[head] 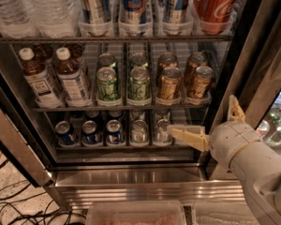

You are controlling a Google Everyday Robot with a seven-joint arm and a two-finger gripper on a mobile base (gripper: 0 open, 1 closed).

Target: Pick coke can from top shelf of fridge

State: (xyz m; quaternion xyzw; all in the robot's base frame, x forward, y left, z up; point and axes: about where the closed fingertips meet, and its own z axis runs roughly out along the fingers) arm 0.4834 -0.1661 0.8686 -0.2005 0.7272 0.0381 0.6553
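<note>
The red coke can (218, 6) stands at the right end of the top shelf (112, 39) of the fridge (243, 41), in a clear lane tray; only its lower part shows. My gripper (210, 123) is low at the right, in front of the fridge's bottom rack, far below the coke can. It is open and empty: one tan finger (187, 136) points left, the other finger (235, 109) points up.
Tall cans (133, 3) and water bottles (9, 11) share the top shelf. The middle rack holds tea bottles (42, 78), green cans (107, 81) and gold-brown cans (168, 81). Short cans (89, 131) fill the bottom rack. A dark door frame (267, 64) stands right. Cables (9, 205) lie on the floor.
</note>
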